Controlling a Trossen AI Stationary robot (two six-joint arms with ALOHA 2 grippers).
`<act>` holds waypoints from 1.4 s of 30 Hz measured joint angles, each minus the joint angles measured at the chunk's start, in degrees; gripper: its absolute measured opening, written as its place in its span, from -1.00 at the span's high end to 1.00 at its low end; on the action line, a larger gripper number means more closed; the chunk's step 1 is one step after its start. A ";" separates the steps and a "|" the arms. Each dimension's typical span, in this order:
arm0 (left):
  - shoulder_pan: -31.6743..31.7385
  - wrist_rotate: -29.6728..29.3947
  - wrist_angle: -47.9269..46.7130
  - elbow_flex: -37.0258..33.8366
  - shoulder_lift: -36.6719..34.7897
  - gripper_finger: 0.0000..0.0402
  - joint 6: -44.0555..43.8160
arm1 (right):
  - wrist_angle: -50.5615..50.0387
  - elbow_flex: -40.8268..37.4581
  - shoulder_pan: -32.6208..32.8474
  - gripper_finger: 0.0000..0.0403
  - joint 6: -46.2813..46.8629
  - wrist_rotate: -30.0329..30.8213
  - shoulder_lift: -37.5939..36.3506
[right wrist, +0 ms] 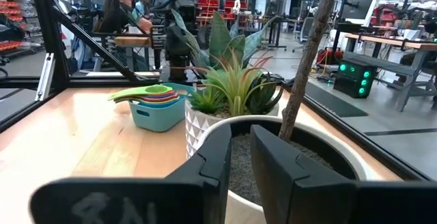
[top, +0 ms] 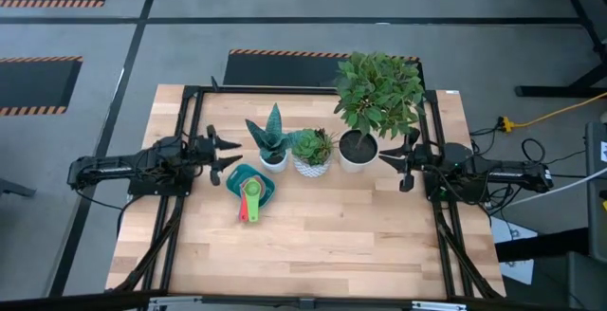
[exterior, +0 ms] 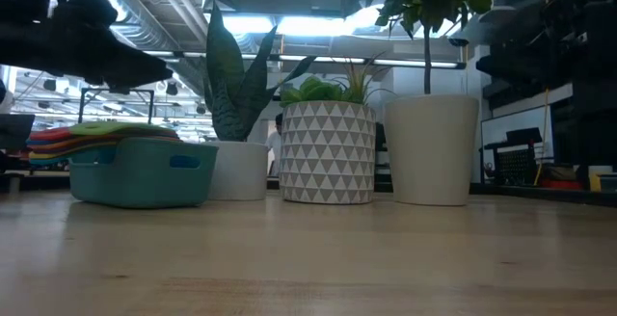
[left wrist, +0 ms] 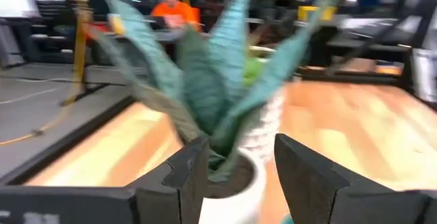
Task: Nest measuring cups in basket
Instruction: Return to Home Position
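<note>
The teal basket (top: 264,187) sits on the desk (top: 322,245) just in front of the snake plant's white pot (top: 273,159). It holds the measuring cups (top: 250,195), nested in one stack that rises above its rim, with a green cup on top. Their flat handles lie fanned together and reach out over the rim toward the desk's front edge, so the stack's long axis runs roughly front to back. The left gripper (top: 228,153) hovers beside the snake plant, clear of the basket, its fingers spread apart and holding nothing. The right gripper (top: 402,166) hangs just beside the large white pot (top: 358,155), its fingers parted by a narrow gap, also empty. A patterned pot (top: 311,166) stands between the two white ones.
</note>
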 joint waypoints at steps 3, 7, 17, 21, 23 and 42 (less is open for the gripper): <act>0.00 4.52 -0.73 0.00 0.00 0.20 -0.05 | 0.02 0.00 -0.02 0.69 0.02 -0.02 0.00; 0.00 5.55 -0.71 0.00 0.00 0.20 -0.11 | 0.01 0.00 0.00 0.69 0.02 -0.02 0.00; 0.00 4.51 -0.75 0.00 0.00 0.20 0.06 | 0.02 0.00 0.00 0.69 0.01 -0.02 0.00; 0.00 3.54 -0.74 0.00 0.00 0.20 0.07 | 0.01 0.00 0.00 0.69 0.00 0.00 0.00; 0.00 3.43 -0.72 0.00 0.00 0.20 0.07 | 0.02 0.00 0.00 0.69 0.02 0.00 0.00; 0.00 3.13 -0.61 0.00 0.00 0.20 0.11 | 0.02 0.00 -0.01 0.69 0.02 0.00 0.00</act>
